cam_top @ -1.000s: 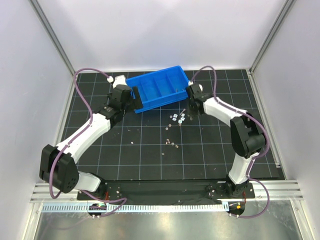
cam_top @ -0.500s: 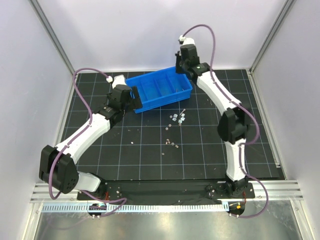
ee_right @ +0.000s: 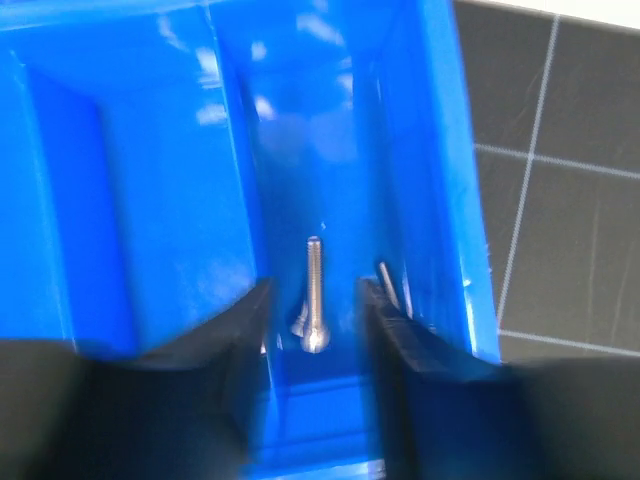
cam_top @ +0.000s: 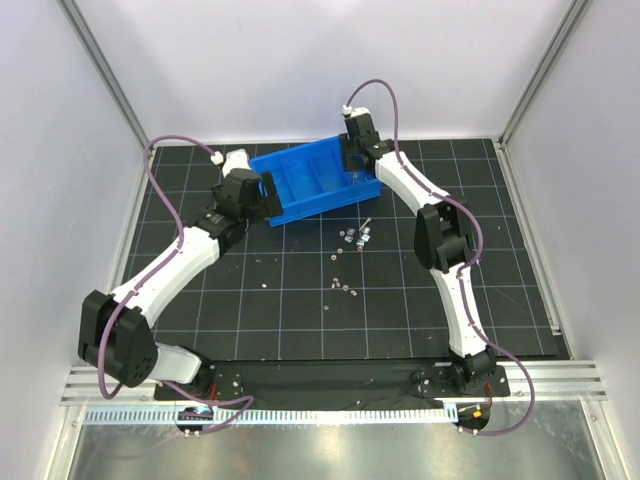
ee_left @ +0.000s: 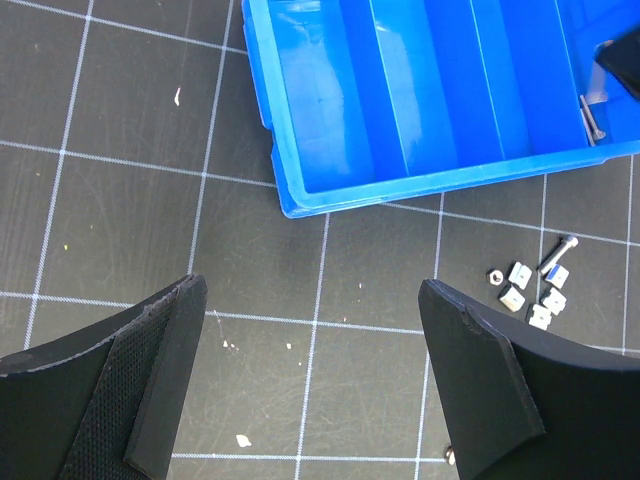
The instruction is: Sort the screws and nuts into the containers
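the right wrist view looks down into the end compartment of the bright blue rectangular plastic tray [ee_right: 445,150], and it shows the right gripper [ee_right: 315,345] with its two blurred dark fingers parted: a slender silver screw [ee_right: 315,285] sits in the gap, touching neither finger, and whether it rests on the tray floor cannot be told. a second thin screw [ee_right: 386,285] lies by the tray's end wall. the left wrist view catches only a single screw shaft [ee_left: 590,118] in that compartment. that view does show the left gripper [ee_left: 320,390], jaws spread wide with only the black gridded mat [ee_left: 100,230] between them, apart from the tray's near corner. on the mat just outside the tray's long near wall lie a cluster of squat silver nuts [ee_left: 525,295] and a loose silver screw [ee_left: 558,255] beside them. in the top view the right arm's dark gripper reaches over the tray's right end and partly hides that end compartment; the left gripper stands by the tray's opposite short end. farther from the tray than the nuts lie a few tiny silver bits [cam_top: 340,285], too small to tell apart
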